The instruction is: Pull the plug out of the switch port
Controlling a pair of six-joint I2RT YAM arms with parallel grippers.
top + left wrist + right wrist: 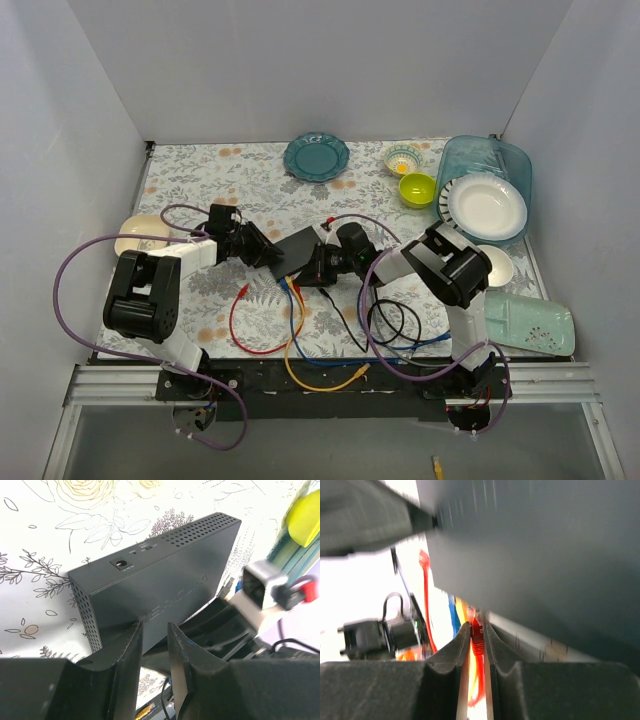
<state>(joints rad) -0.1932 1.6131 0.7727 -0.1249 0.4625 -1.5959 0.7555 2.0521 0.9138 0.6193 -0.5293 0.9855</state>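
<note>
Switch port — on the near edge of the black switch (300,250), mid-tabletop (200,180) between the two arms; socket itself hidden. Red plug (476,632) at that edge, pinched between the right jaws. Left jaws apparently clamped on the switch's left end, bracing it. Step in hand: grip taken, pull not yet made. Next, by judgement: straight draw along the plug's axis, latch squeezed, switch held fast — neighbouring cables left alone.
</note>
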